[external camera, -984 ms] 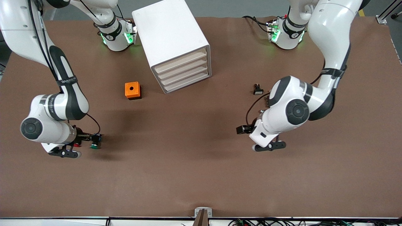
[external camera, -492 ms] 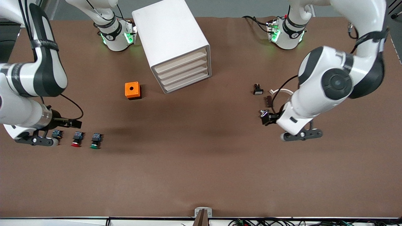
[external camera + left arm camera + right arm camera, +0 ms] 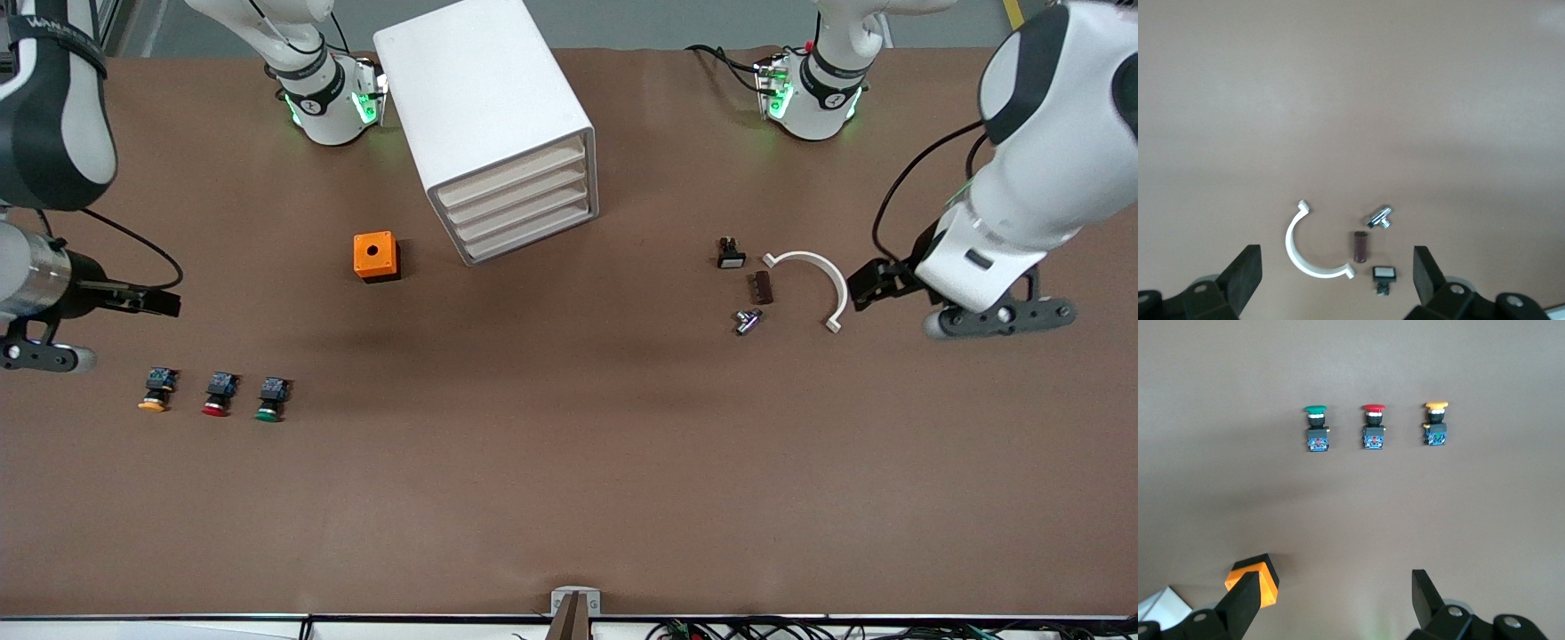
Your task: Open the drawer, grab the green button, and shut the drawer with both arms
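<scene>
The white cabinet [image 3: 484, 98] stands at the back middle, its four beige drawer fronts [image 3: 520, 206] all shut. The green-capped button [image 3: 270, 400] lies on the table toward the right arm's end, in a row with a red-capped [image 3: 217, 395] and a yellow-capped button [image 3: 156, 390]. It also shows in the right wrist view [image 3: 1316, 425]. My right gripper [image 3: 164, 304] [image 3: 1335, 603] is open and empty, raised above the table and apart from the buttons. My left gripper [image 3: 867, 284] [image 3: 1337, 275] is open and empty, over the left arm's end of the table.
An orange box [image 3: 376, 256] [image 3: 1258, 577] sits beside the cabinet. Near the left gripper lie a white half ring [image 3: 813, 271] [image 3: 1308, 250], a brown cylinder [image 3: 762, 287], a metal piece [image 3: 747, 320] and a small black switch [image 3: 730, 253].
My right gripper has let go of the green button and drawn away toward its end of the table. My left arm has swung off toward its end, uncovering the half ring and small parts.
</scene>
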`<action>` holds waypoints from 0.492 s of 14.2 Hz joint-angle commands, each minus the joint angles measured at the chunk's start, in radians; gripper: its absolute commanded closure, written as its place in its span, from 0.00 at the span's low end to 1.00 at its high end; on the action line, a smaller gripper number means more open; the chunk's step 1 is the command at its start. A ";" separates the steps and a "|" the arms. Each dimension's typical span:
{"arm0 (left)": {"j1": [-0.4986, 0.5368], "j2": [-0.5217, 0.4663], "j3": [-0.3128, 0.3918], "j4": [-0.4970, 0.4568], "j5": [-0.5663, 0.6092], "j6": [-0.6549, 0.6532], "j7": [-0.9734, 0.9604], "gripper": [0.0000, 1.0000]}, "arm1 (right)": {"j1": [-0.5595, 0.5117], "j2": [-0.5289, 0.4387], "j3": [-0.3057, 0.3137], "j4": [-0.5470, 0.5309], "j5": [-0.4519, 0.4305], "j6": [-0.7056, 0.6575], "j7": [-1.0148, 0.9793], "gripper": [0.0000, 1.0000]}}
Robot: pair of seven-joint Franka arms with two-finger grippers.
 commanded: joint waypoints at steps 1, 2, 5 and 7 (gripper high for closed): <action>0.036 -0.110 0.022 -0.110 -0.029 0.004 0.091 0.00 | -0.070 -0.056 -0.001 -0.002 0.063 -0.032 -0.150 0.00; 0.056 -0.132 0.022 -0.120 -0.031 -0.002 0.108 0.00 | -0.095 -0.070 -0.001 -0.002 0.091 -0.049 -0.160 0.00; 0.095 -0.181 0.022 -0.124 -0.060 -0.042 0.110 0.00 | -0.121 -0.107 -0.004 -0.011 0.091 -0.077 -0.161 0.00; 0.102 -0.193 0.024 -0.122 -0.085 -0.065 0.111 0.00 | -0.126 -0.125 -0.004 -0.016 0.091 -0.074 -0.163 0.00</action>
